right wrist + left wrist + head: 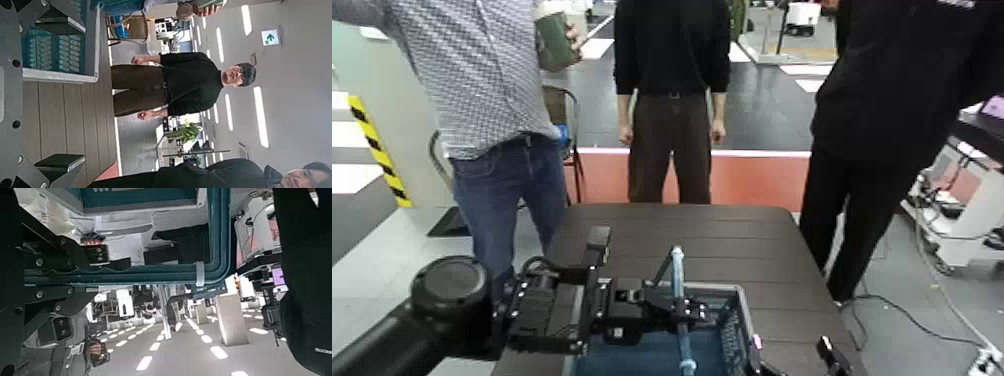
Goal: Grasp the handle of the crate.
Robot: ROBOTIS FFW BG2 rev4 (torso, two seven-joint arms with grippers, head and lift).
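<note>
My left tool, at lower centre of the head view, sits closed on the handle, the teal bar standing upright over the crate on the dark surface. The grasp looks essentially made. My right tool waits at lower right; I cannot tell its state.

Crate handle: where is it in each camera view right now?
Head view: the handle stands upright at bottom centre, at the left gripper.
Left wrist view: it crosses the middle.
Right wrist view: not visible.
Shared landmark: the crate.
</note>
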